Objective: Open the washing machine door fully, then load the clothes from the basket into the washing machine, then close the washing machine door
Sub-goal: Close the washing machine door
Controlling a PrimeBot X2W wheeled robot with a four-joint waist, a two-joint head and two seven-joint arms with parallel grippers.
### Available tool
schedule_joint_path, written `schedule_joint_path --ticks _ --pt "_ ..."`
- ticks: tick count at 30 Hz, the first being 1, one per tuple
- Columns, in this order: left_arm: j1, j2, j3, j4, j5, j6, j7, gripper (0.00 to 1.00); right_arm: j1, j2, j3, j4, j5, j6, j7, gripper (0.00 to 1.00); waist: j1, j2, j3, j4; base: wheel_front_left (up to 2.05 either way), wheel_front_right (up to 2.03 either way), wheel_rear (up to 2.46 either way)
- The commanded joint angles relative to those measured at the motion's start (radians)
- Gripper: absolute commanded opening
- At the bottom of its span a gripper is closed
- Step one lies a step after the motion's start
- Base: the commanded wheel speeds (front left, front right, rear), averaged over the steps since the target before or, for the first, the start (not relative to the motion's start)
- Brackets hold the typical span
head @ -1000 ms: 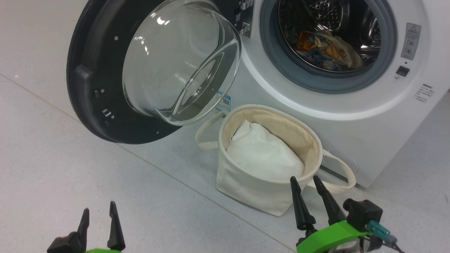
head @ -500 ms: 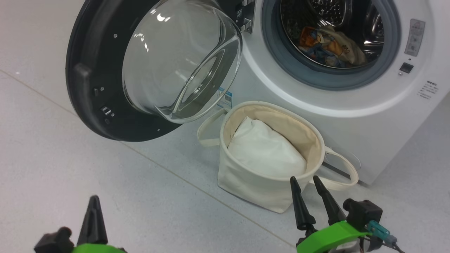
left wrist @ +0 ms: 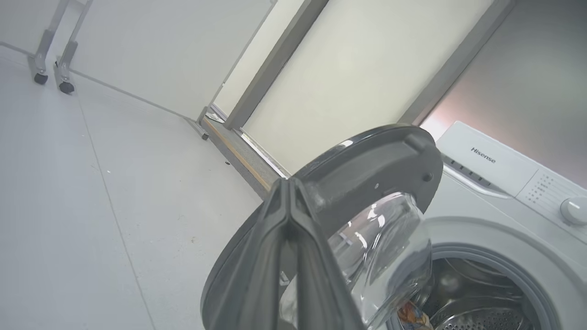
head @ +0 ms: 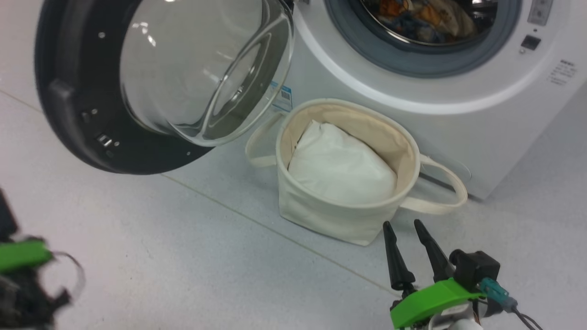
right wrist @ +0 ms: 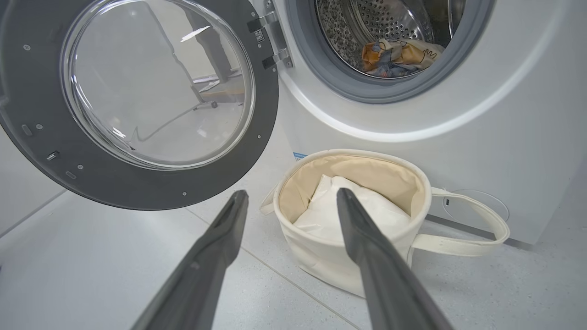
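The washing machine [head: 458,119] stands at the upper right with its door [head: 59,114] swung wide open to the left. The blue and orange clothes [head: 422,18] lie inside the drum. The basket [head: 321,220] stands on the floor in front of the machine and holds a white cushion [head: 339,165]. My right gripper [head: 402,223] hovers open just in front of the basket, nothing between its fingers; it frames the basket [right wrist: 321,261] in the right wrist view. My left gripper [left wrist: 287,183] is shut and empty, pointing toward the door's rim [left wrist: 367,160]. Its green wrist [head: 20,254] shows blurred at the left edge.
The grey tiled floor [head: 183,256] spreads left of the basket, crossed by a seam. One basket strap [head: 442,201] loops out toward the machine. In the left wrist view, pale wall panels [left wrist: 367,68], a floor threshold [left wrist: 238,156] and caster legs [left wrist: 55,68] lie beyond the door.
My left gripper has shut on nothing and swung out to the left edge, now blurred. The head camera has shifted, so the machine sits higher in view. The right gripper stays open.
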Motion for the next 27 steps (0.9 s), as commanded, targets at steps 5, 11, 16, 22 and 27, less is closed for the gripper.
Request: schedule_joint_path --ticks 5,11,16,22,27 --pt "-0.221 0.112 0.152 0.090 -0.400 -0.006 0.236 0.00 -0.059 0.000 0.006 -0.008 0.011 0.000 -0.012 1.00 -0.0001 0.0000 0.046 -0.032 0.00 0.00 0.00" --pt "-0.439 0.285 0.348 0.385 -0.830 0.092 0.572 0.00 -0.078 0.000 -0.001 0.037 -0.017 0.000 -0.012 1.00 -0.0001 0.0000 0.060 -0.071 0.00 0.00 0.00" --pt "-0.555 0.404 0.330 0.564 -0.823 0.124 0.603 0.00 -0.097 0.000 -0.009 0.055 -0.042 0.000 -0.012 1.00 -0.0001 0.0000 0.092 -0.098 0.00 0.00 0.00" --pt "-0.640 0.462 0.279 0.705 -0.772 0.100 0.580 0.00 -0.119 0.000 -0.013 0.058 -0.080 0.000 -0.012 1.00 -0.0001 0.0000 0.139 -0.130 0.00 0.00 0.00" --pt "-0.679 0.488 0.271 0.820 -0.759 0.070 0.560 0.00 -0.138 0.000 -0.016 0.055 -0.105 0.000 -0.012 1.00 -0.0001 0.0000 0.173 -0.160 0.00 0.00 0.00"
